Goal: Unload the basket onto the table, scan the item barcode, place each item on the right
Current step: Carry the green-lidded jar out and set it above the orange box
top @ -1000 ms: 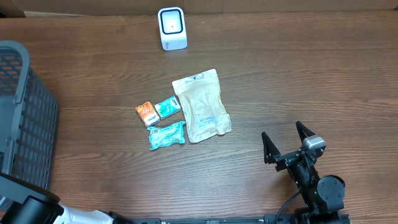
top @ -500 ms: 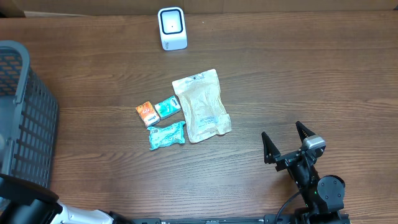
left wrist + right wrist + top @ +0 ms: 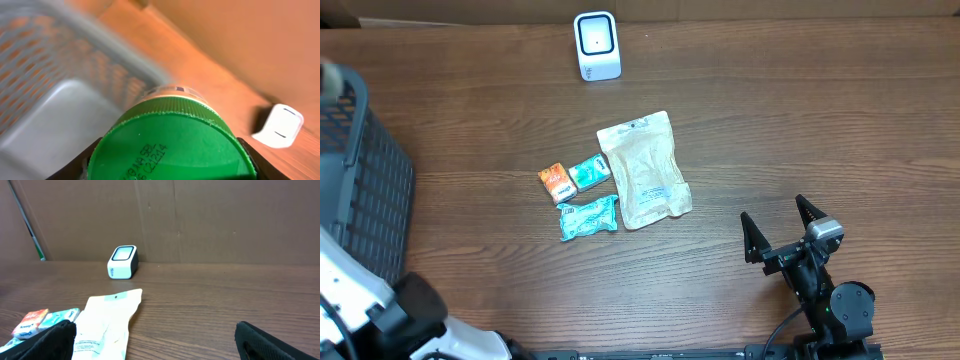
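1. Left wrist view: the left gripper (image 3: 169, 162) clamps a green-capped jar (image 3: 170, 132), the cap wedged between its jaws, with the basket (image 3: 45, 75) behind it
2. The scanner (image 3: 278, 128) lies to the jar's right and farther off; the jar's long axis points away from the camera, so its label probably needs turning scannerward
3. The right gripper (image 3: 783, 232) gapes wide and empty, well apart from the scanner

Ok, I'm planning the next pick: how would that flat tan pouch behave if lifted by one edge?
Probably floppy: the tan pouch lies flat and looks thin and wrinkled, so it would likely sag. Its smooth-looking film might slip in a light pinch. Being flat, it should slide rather than roll.
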{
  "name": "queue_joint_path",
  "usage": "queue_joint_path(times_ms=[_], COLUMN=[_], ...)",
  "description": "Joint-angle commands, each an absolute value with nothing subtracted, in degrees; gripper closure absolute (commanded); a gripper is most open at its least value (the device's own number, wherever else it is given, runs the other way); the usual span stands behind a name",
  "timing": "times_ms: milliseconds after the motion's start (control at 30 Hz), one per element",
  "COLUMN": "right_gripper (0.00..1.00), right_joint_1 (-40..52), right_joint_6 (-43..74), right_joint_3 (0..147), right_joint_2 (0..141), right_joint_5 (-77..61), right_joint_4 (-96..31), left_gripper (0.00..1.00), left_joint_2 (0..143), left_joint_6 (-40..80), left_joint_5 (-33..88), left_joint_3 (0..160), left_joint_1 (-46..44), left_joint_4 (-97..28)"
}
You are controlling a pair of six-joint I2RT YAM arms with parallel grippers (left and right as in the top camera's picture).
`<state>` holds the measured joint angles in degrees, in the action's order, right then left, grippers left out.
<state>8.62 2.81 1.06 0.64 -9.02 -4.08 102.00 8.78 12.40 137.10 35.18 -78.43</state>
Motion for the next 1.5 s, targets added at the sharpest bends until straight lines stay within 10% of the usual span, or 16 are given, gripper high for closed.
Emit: queue_joint_path(times_ms=[0,433,833,1467], right_gripper=[0.00,0.00,0.00,0.00], right_joint_1=[8.45,8.45,8.45,8.45], right_joint_6=[2.94,2.94,2.96,2.96], right_joint_3=[0.47,0.47,0.47,0.47], right_joint_2=[0.23,0.23,0.23,0.23], right_joint_5=[-9.08,-9.08,-9.08,-9.08], right_joint_4=[-3.84,-3.86,-3.84,-3.86], left_gripper=[0.55,0.52,0.53,0.50], left_joint_2=[95.22,99.96,111.46,129.84], left_joint_6=[7.64,7.22,7.29,21.91], left_joint_5=[9.69,8.38,2.70,-10.79], left_joint_3=[141.21,135.00,122.28,121.91], left_joint_1=[28.95,0.99,-19.22,-13.52], left_joint_4=[-78.94,-96.68,-88.84,-80.66])
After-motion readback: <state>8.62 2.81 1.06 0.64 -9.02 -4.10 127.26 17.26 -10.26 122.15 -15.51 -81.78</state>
